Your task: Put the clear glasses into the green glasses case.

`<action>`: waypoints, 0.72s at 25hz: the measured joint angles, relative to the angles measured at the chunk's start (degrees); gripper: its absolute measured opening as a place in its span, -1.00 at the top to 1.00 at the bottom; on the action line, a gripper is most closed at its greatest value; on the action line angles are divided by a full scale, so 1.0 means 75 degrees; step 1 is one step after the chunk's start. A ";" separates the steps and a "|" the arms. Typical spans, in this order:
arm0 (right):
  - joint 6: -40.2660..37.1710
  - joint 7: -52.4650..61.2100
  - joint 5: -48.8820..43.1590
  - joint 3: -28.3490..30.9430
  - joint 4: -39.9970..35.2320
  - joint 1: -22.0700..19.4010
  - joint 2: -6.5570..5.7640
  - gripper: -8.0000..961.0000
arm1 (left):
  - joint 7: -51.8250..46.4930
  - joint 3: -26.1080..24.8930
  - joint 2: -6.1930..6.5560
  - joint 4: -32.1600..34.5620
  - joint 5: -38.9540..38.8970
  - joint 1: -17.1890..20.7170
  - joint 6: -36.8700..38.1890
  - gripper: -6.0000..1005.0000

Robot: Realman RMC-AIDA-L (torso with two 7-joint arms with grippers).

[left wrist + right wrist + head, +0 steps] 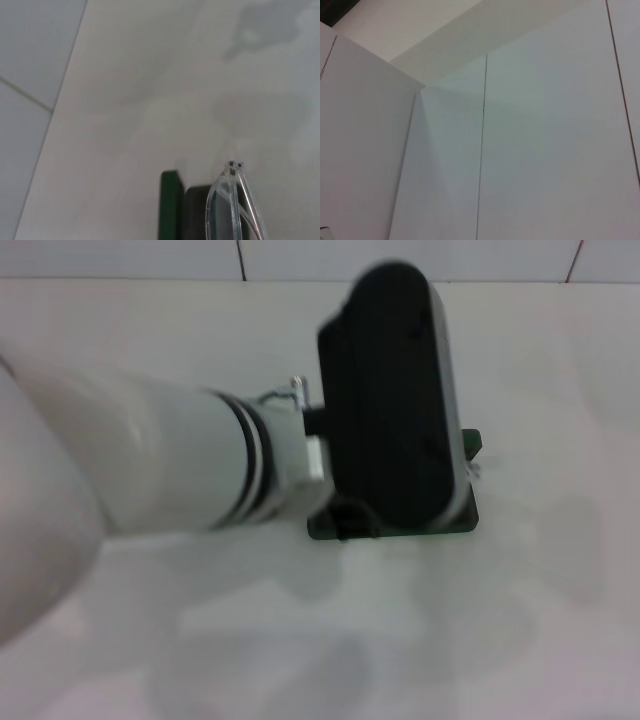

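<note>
My left gripper (395,410) reaches in from the left, and its black body hangs right over the green glasses case (400,531), covering most of it. Only the case's front edge and far right corner show around the gripper. In the left wrist view the clear glasses (233,200) stand on edge close to the camera, hinge end pointing away. They are over the case's dark lining, beside its green wall (170,207). A sliver of the clear glasses (472,469) pokes out past the gripper at the case's right side. The right gripper is out of view.
The case lies on a plain white tabletop (520,620) with a white tiled wall (300,258) behind it. The right wrist view shows only white panels (545,150).
</note>
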 joint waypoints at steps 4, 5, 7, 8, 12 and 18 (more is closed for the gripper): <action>0.0053 0.0008 -0.0008 0.0007 0.0017 0.0056 -0.0030 0.97 | -0.0005 0.0472 0.0001 0.0139 0.0032 0.0300 -0.0405 0.82; 0.0065 0.0007 -0.0018 0.0007 0.0039 0.0073 -0.0030 0.97 | 0.0017 0.0532 0.0004 0.0107 0.0033 0.0361 -0.0581 0.82; 0.0083 -0.0013 -0.0049 0.0009 0.0133 0.0118 -0.0035 0.97 | 0.0104 0.0588 0.0012 -0.0058 0.0043 0.0461 -0.0935 0.82; 0.0096 -0.0032 -0.0074 0.0010 0.0224 0.0148 -0.0047 0.97 | 0.0192 0.0592 0.0017 -0.0209 0.0049 0.0519 -0.1196 0.82; 0.0161 -0.0059 -0.0097 0.0013 0.0379 0.0172 -0.0074 0.97 | 0.0753 0.0439 0.0021 -0.1088 0.0064 0.0650 -0.2401 0.82; 0.0303 -0.0070 -0.0098 0.0018 0.0408 0.0134 -0.0066 0.97 | 0.1244 0.0309 0.0008 -0.2337 0.0069 0.0438 -0.3429 0.82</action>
